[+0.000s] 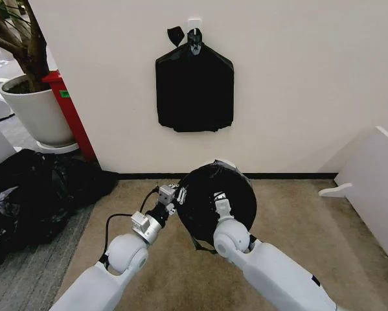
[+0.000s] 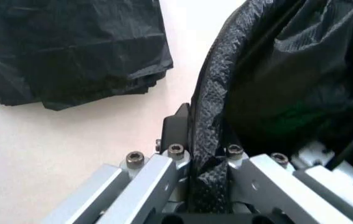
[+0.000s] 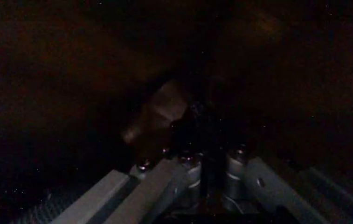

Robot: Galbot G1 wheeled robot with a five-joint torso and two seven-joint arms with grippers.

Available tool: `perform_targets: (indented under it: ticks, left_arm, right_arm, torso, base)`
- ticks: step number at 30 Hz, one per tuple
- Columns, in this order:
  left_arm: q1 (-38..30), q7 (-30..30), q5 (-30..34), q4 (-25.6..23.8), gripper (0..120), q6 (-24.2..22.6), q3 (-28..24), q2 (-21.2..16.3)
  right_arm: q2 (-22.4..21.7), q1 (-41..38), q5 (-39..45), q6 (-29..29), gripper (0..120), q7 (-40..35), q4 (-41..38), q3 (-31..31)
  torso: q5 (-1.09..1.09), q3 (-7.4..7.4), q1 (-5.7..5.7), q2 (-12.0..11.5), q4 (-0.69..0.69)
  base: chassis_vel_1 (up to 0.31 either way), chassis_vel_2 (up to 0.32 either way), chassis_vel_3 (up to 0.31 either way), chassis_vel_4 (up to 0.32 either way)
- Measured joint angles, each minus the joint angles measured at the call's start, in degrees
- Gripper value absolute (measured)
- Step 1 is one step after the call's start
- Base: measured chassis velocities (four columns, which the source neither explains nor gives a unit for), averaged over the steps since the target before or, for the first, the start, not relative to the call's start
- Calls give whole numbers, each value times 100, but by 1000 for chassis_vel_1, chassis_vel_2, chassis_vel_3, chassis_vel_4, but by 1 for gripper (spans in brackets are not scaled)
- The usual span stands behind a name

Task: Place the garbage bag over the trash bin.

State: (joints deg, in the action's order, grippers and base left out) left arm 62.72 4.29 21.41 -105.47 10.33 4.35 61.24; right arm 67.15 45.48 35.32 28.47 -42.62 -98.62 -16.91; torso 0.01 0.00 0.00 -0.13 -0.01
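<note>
Bag film, glossy and crinkled: your garbage bag (image 1: 203, 194) drapes black over the trash bin (image 1: 227, 166), dead centre on the carpet. Left gripper (image 2: 209, 186) pinches its rim at nine o'clock. Right gripper (image 1: 221, 202) reaches inside; grip unreadable.

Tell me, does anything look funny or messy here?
Yes. A big heap of black plastic sprawls on the floor beside the plant pot. The left tool pinches the garbage bag.
</note>
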Motion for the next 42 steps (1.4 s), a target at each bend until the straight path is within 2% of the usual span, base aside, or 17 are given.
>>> perform_targets:
  ticks: [3,6,13,21,29,34,42]
  left_arm:
    - [-2,0,4,7,1,-2,-39,23]
    - [-3,0,15,8,1,-19,-63,39]
    - [77,28,13,-27,1,-31,-76,51]
    - [113,38,8,-77,1,-34,-19,7]
    - [151,38,-27,-85,1,-35,-15,21]
    - [202,56,-37,-140,1,-35,-5,17]
    - [248,58,15,-242,1,-35,98,-28]
  right_arm:
    - [18,-74,-73,-373,0,303,31,-44]
    - [58,-158,-28,-433,0,329,128,-94]
    - [265,-482,659,-45,0,-244,505,83]
    - [150,-420,727,196,0,-506,576,306]
    - [125,-225,523,-281,0,0,267,143]
    - [220,-259,530,-392,0,134,339,31]
    - [218,-265,602,338,0,-412,475,-66]
  torso:
    - [0,0,0,0,0]
    - [0,0,0,0,0]
    - [0,0,0,0,1]
    - [0,0,0,0,-1]
    - [0,0,0,0,0]
    - [0,0,0,0,1]
    - [0,0,0,0,0]
  base:
    - [0,0,0,0]
    - [0,0,0,0]
    - [0,0,0,0]
    - [0,0,0,0]
    - [0,0,0,0]
    - [0,0,0,0]
    - [0,0,0,0]
